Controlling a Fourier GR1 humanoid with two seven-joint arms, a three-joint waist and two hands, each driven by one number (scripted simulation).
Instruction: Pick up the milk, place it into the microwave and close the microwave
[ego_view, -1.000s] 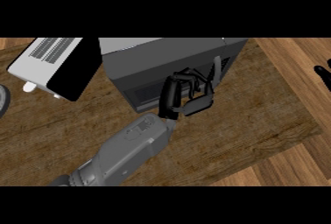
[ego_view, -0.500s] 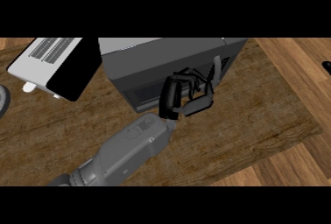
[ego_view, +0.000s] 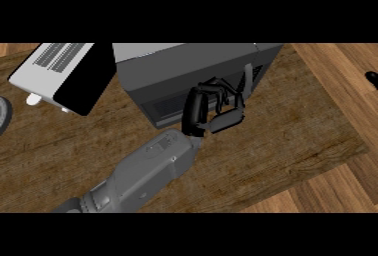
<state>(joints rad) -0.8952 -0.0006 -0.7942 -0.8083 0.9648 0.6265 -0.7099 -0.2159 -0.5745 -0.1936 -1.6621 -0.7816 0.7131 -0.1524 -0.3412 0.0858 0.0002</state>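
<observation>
Head view, looking steeply down on the wooden counter (ego_view: 295, 135). The grey microwave (ego_view: 192, 65) stands at the far middle, its dark door (ego_view: 166, 107) turned toward the robot and seemingly flush with the body. The left hand (ego_view: 214, 107) reaches in from the lower left on its grey forearm; its fingers (ego_view: 198, 102) are curled over the door's right part, with nothing visible in their hold. The milk is nowhere in sight, so whether it sits inside cannot be told. A toaster (ego_view: 55, 75) lies to the microwave's left. The right hand (ego_view: 371, 77) shows only at the right edge
</observation>
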